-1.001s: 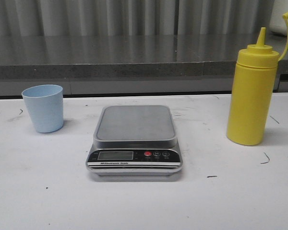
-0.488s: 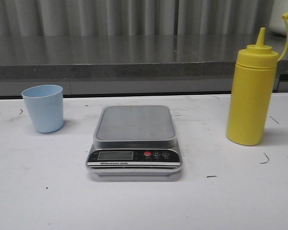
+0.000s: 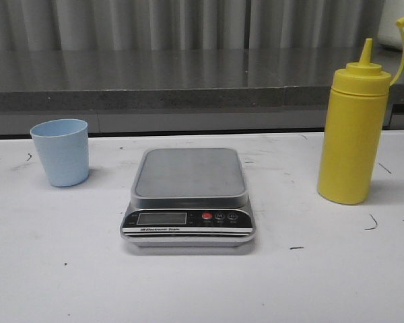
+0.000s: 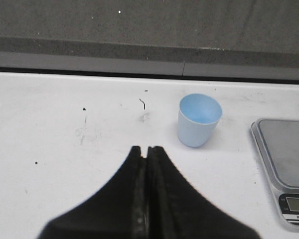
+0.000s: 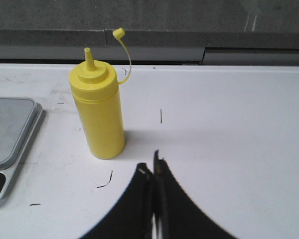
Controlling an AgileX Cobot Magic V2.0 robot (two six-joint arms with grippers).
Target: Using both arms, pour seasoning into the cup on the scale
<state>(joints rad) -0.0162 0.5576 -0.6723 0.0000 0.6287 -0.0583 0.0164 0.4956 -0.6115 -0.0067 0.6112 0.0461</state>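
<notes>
Ahead of closed left claw (image 4: 146,148): cup (image 4: 199,120); ahead of closed right claw (image 5: 152,168): seasoning (image 5: 98,112), apart.

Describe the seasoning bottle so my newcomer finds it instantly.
Start at the scale mid-table; look to its right. The seasoning bottle stands upright there, alone. It is the tallest item, bright yellow, with a pointed nozzle and a tethered cap dangling off.
</notes>
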